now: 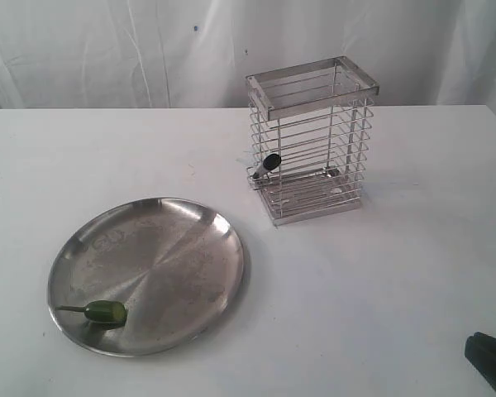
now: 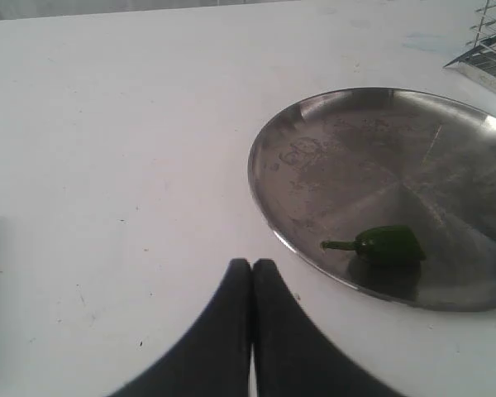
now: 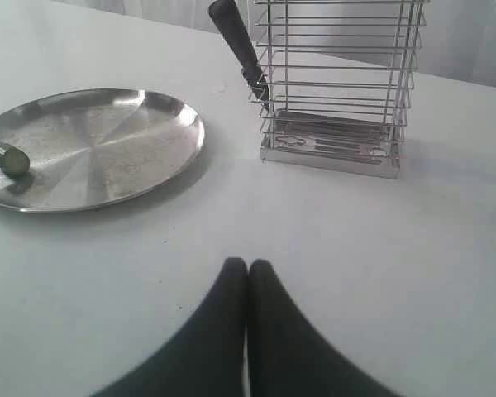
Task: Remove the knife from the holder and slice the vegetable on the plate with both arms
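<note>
- Left claw (image 2: 252,266) and right claw (image 3: 248,265) are both showing fingers pressed together, gripping nothing and hanging over bare tabletop (image 1: 380,273).
- The knife (image 3: 238,43) is leaning in the holder (image 1: 318,101), its black handle poking out through the wire bars on the side facing the plate (image 1: 174,248). The blade is sitting lower among the bars and is hard to make out.
- It is looking slim, stiff and light. The straight matte handle is offering the only sensible hold, and it is probably needing to be drawn out along its own tilt so nothing snags.
- The holder is standing upright: a tall rectangular chrome wire basket, open-framed and likely light enough to slide or tip if the knife catches.
- The vegetable (image 1: 106,312), a small glossy green chilli with a thin stem, is lying near the plate's rim, on the side away from the holder. Its smooth rounded skin is suggesting it may roll under a blade, so it is probably wanting steadying.
- The plate is showing as round, shallow, brushed steel, scratched and slick.
</note>
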### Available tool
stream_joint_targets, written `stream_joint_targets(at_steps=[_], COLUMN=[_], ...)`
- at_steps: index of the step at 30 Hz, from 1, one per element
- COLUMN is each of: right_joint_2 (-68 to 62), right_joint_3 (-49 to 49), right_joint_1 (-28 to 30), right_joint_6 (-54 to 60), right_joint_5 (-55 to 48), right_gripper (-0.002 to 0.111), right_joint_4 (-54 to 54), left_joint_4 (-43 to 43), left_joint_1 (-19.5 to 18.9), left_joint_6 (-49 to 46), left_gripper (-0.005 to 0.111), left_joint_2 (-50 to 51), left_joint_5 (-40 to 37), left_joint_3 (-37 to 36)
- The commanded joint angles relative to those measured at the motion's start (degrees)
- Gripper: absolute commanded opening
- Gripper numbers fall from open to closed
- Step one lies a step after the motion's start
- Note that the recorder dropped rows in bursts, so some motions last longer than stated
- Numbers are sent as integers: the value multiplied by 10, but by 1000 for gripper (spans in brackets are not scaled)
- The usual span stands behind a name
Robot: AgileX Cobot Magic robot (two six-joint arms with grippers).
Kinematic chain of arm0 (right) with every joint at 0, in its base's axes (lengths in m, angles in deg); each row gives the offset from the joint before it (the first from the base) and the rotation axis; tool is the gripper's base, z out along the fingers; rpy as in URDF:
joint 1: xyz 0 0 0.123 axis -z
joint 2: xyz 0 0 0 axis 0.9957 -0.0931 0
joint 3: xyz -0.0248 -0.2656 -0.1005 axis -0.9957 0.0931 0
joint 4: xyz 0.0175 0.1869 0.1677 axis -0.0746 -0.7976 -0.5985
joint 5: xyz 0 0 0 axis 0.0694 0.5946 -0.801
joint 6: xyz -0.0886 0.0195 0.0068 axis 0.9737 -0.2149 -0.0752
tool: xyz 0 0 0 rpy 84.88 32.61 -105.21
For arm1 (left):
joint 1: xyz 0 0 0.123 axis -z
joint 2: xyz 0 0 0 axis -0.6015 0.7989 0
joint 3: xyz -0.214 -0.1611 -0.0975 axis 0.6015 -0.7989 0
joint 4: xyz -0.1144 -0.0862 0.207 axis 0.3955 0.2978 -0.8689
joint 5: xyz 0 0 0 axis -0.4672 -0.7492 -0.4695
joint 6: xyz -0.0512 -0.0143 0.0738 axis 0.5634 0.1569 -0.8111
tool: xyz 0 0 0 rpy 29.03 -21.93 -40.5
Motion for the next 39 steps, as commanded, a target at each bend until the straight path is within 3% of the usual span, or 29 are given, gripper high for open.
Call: stream_joint_targets(at_steps=[1, 19, 23, 27, 32, 37, 39], right_joint_2=[3, 3, 3, 3, 3, 3, 3], right_joint_3=[4, 4, 4, 4, 4, 4, -10], right_joint_1=[4, 4, 4, 4, 4, 4, 4], right_joint_6=[3, 3, 13, -121, -162, -249, -349], right_joint_5=[1, 2, 47, 194, 364, 358, 355], right_gripper=[0, 0, 0, 0, 0, 0, 0], right_joint_4=[7, 10, 38, -96, -123, -123, -42], left_joint_4=[1, 1, 1, 1, 1, 1, 1], left_joint_1=[3, 3, 3, 3, 3, 3, 3], left_joint_6=[3, 3, 3, 3, 3, 3, 3], left_gripper=[0, 0, 0, 0, 0, 0, 0], left_joint_2=[-2, -2, -2, -2, -2, -2, -2], left_joint_5=[2, 2, 2, 2, 2, 2, 2], left_joint_3=[-2, -2, -2, -2, -2, -2, -2])
